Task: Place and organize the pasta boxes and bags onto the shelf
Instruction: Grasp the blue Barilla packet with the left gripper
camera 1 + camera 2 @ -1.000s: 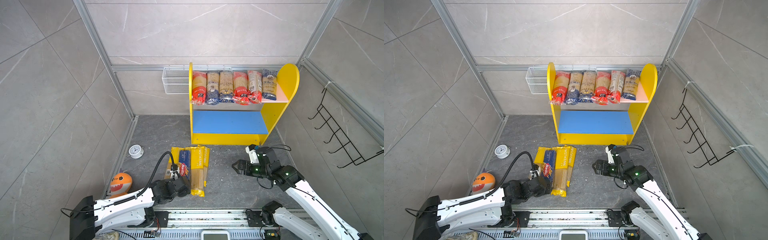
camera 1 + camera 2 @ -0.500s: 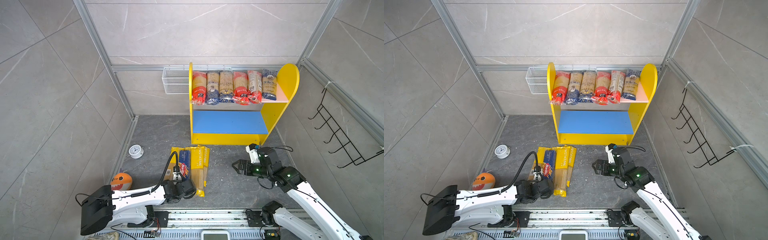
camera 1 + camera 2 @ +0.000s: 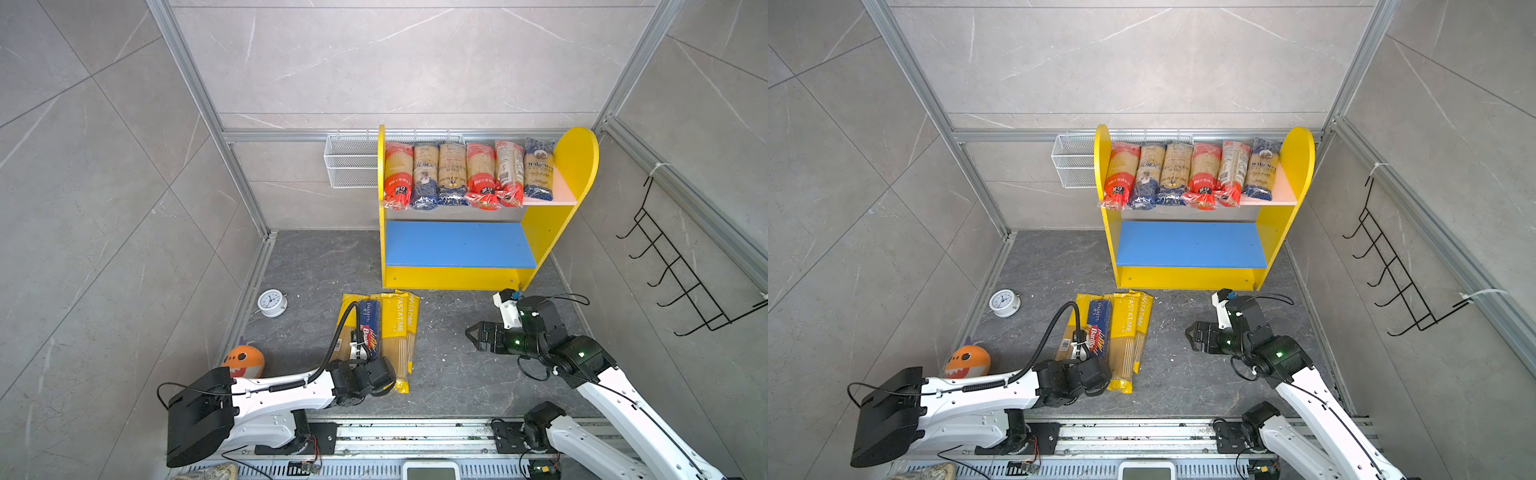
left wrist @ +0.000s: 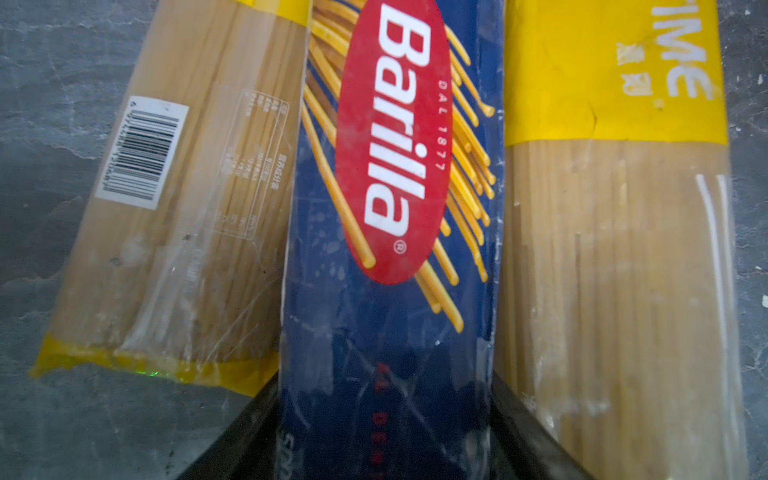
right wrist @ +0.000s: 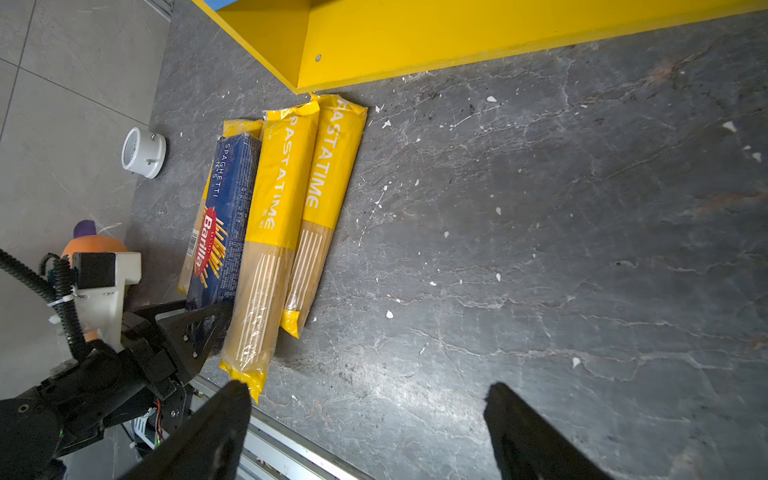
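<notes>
The dark-blue Barilla box (image 3: 369, 328) (image 4: 395, 208) lies on the floor among three yellow-ended spaghetti bags (image 3: 399, 332) (image 5: 282, 199), in front of the shelf (image 3: 575, 162). My left gripper (image 4: 384, 390) (image 5: 195, 309) is at the box's near end, its black fingers (image 4: 523, 419) pressed against both long sides. My right gripper (image 3: 471, 334) (image 5: 368, 395) hovers open over bare floor to the right of the bags, holding nothing. Several red- and blue-ended packs (image 3: 465, 174) fill the pink upper board (image 3: 557, 191). The blue lower board (image 3: 457, 245) is bare.
A small white clock (image 3: 271, 302) and an orange toy (image 3: 243, 360) sit at the left of the floor. A white wire basket (image 3: 351, 166) hangs left of the shelf, and a black hook rack (image 3: 673, 274) is on the right wall. A metal rail (image 3: 415, 432) runs along the front.
My left gripper has pushed forward onto the near end of the Barilla box and its jaws have closed in on its sides. The right arm has hardly moved.
</notes>
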### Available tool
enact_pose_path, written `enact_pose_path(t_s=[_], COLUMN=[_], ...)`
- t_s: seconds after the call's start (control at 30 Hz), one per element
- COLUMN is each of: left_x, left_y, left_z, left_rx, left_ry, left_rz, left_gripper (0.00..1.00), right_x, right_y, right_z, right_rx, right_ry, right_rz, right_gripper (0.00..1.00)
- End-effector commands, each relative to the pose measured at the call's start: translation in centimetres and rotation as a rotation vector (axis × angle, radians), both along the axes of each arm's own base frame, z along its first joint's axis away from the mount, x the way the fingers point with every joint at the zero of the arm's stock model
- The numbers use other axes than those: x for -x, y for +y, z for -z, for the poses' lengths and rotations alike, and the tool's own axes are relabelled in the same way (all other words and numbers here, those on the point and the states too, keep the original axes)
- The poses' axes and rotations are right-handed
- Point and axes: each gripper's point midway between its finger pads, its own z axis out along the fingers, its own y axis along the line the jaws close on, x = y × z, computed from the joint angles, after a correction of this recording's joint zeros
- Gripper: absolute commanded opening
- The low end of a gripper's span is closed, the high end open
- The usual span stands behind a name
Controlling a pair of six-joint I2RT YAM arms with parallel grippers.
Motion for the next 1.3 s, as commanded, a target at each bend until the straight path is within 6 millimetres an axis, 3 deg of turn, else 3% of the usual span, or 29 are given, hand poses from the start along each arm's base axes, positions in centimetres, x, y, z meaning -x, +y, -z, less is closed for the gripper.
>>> enact_pose_path(t_s=[0.0, 0.3, 0.5, 1.0, 1.27], left_x=[-0.4, -0.4, -0.6, -1.6, -2.3], left_y=[-0.4, -0.3, -0.5, -0.6, -2.5], left_z=[0.1, 1.5, 0.1, -7.2, -9.7], left_rx=[-0.007, -0.055, -0.06, 0.035, 0.054], left_ry=[-0.022, 0.009, -0.006, -0.169, -0.207], left_rz=[0.012, 0.015, 0.038, 0.118, 0.167], left_gripper=[0.62, 0.24, 0.0, 0.0, 0.0], right_x=[0.4, 0.7, 0.9, 0.9, 0.6], right_y=[-0.1, -0.4, -0.5, -0.3, -0.2], right_z=[-0.2, -0.3, -0.5, -0.5, -1.0], right_rx=[0.017, 0.024, 0.02, -0.001, 0.001], right_ry=[-0.007, -0.013, -0.018, -0.028, -0.035], right_rz=[-0.018, -0.017, -0.014, -0.017, -0.015], right_gripper=[0.92, 0.92, 0.92, 0.92, 0.92])
